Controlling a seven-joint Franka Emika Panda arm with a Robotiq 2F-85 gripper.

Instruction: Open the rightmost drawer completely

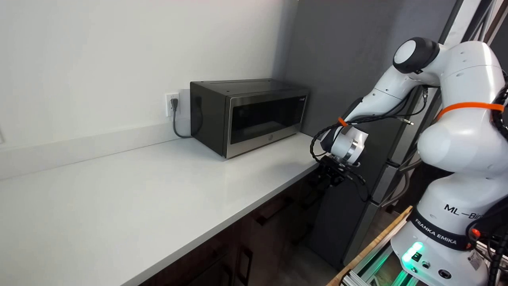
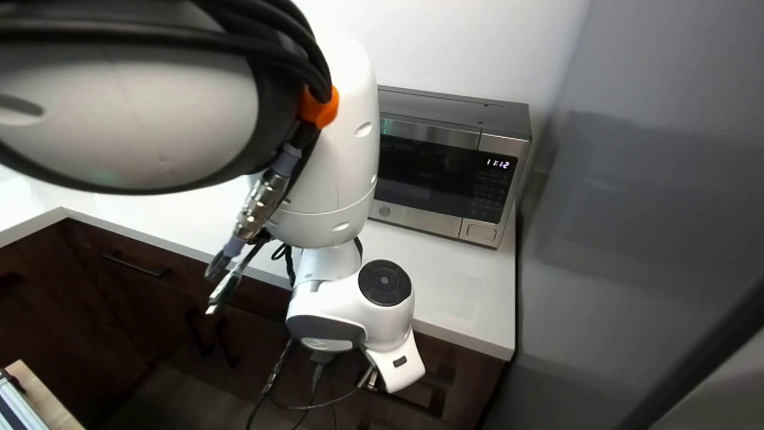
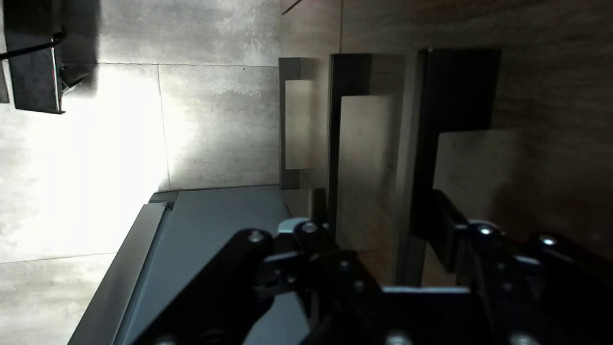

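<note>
Rightmost drawer (image 2: 477,367): dark brown wood front, under the white counter (image 2: 459,292), below the microwave (image 2: 441,173) and just beside the grey refrigerator (image 2: 632,227); looks closed, box body out of sight.
Drawer pull (image 3: 425,163): dark straight bar standing off the front, topmost of three in the wrist view; by judgement, the one wanted.
Gripper (image 3: 377,211): fingers (image 3: 448,230) apart, the topmost bar passing between them in the wrist view, nearer one than the other; contact, and how deep they reach, cannot be told.
Middle pull (image 3: 334,143): similar bar, one drawer lower; one finger shows near it and could catch there.
Where to hold: across the bar, a pad on each long side; the present spot seems toward the refrigerator end, and nearer the middle should draw straighter.
Expected handling: rigid, likely on runners; weight unknown, contents hidden; probably a firm start, then light travel.
Bar surface: hard, smooth-looking, so pads may slip under a weak squeeze; sturdy, little to break, though the wood could scuff.
Opening left to do: all of it, by judgement; straight out from under the counter, to full travel.
</note>
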